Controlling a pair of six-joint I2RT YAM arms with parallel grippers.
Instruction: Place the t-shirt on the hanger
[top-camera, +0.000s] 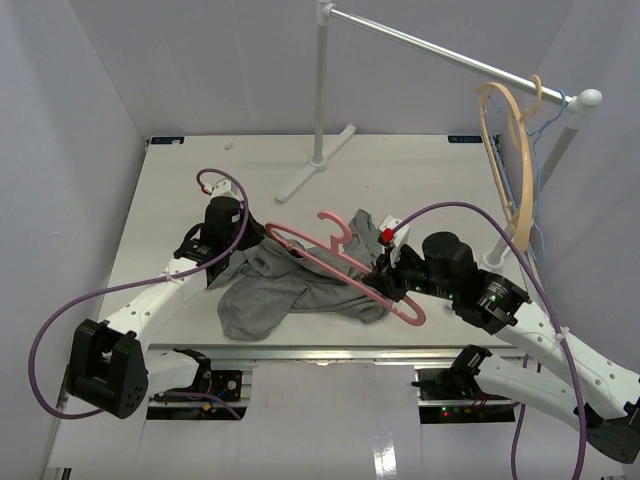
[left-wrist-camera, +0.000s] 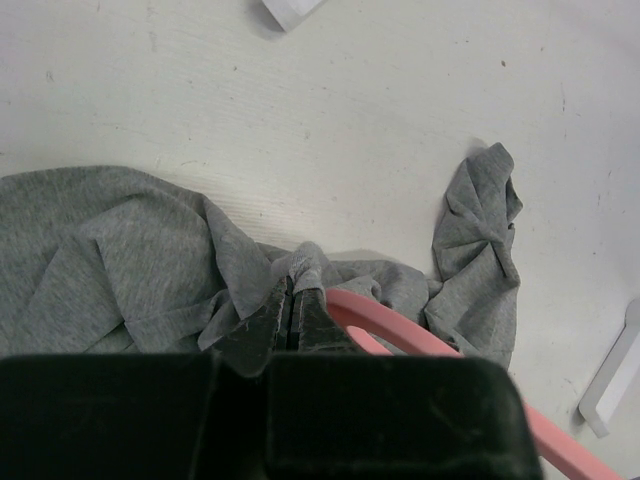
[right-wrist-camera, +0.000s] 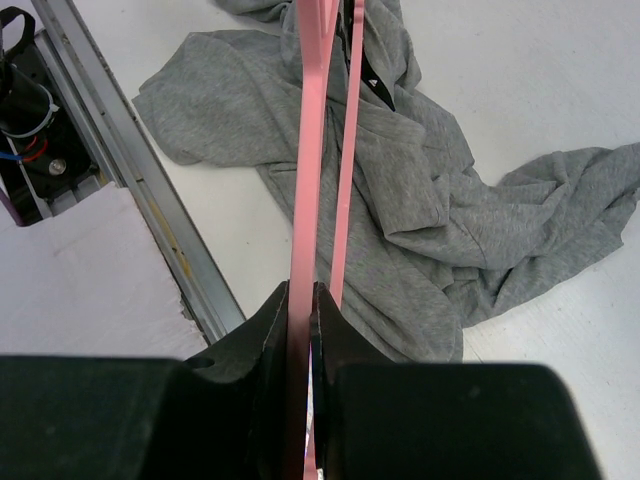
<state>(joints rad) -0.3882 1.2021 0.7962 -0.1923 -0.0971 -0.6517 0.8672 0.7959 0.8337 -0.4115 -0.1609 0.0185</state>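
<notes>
The grey t-shirt lies crumpled on the white table between the two arms. The pink hanger is held up slanted above it, hook pointing to the back. My left gripper is shut on a small fold of the t-shirt at the cloth's back edge, right beside one end of the hanger; the pinch shows at the left gripper. My right gripper is shut on one thin bar of the hanger near its right end, with the t-shirt spread under it; the grip shows at the right gripper.
A clothes rack with a metal rod stands at the back, its foot on the table. A tan wooden hanger and a blue wire hanger hang at its right end. The table's metal front rail runs close by.
</notes>
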